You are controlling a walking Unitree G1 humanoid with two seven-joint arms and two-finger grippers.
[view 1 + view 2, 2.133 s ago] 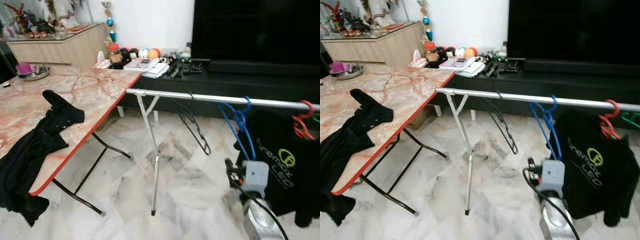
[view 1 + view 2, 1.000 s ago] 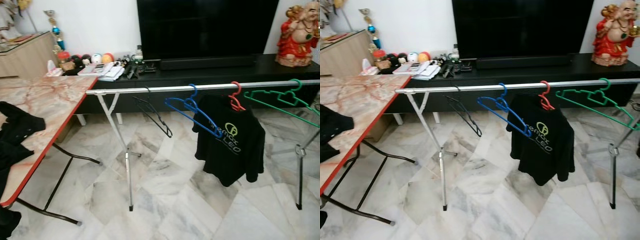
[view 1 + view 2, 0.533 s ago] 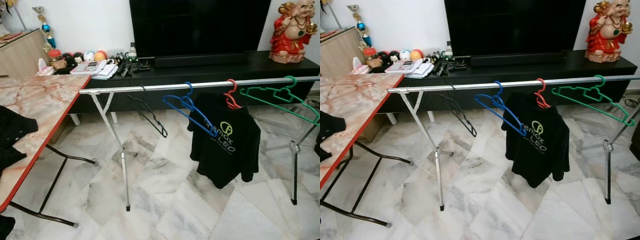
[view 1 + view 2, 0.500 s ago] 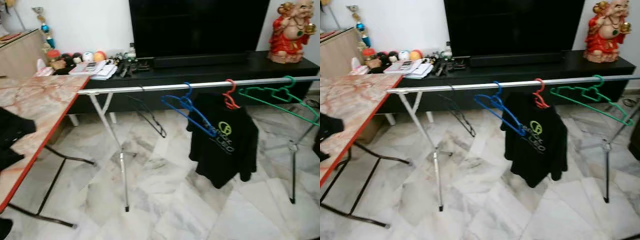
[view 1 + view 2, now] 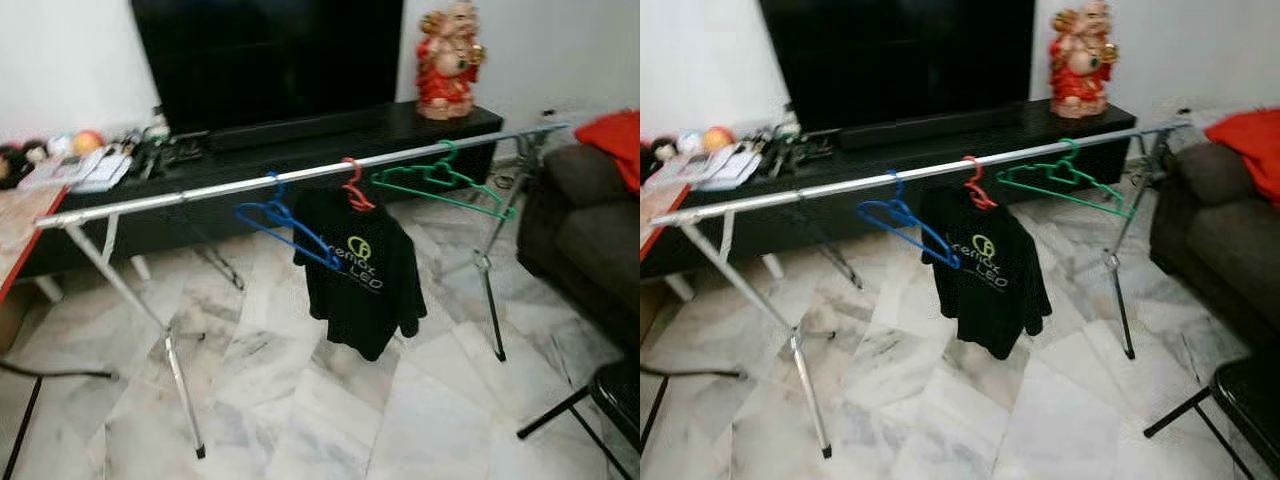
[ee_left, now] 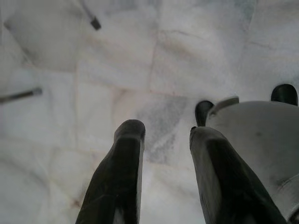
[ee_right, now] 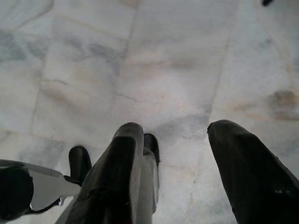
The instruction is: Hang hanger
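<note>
Hangers on rail (image 5: 200,195): blue hanger (image 5: 285,225), red hanger (image 5: 353,187) carrying black shirt (image 5: 362,280), green hanger (image 5: 440,185). Left end effector (image 6: 161,140) and right end effector (image 7: 175,135) released, empty, over marble floor (image 5: 300,400).

The rail (image 5: 200,194) is bright, smooth metal, and the blue hanger (image 5: 285,222), red hanger (image 5: 353,187) and green hanger (image 5: 440,183) look like smooth plastic. The black shirt (image 5: 362,277) is matt cloth; the floor (image 5: 300,400) is glossy veined marble, and the figurine (image 5: 447,60) shines red and gold
</note>
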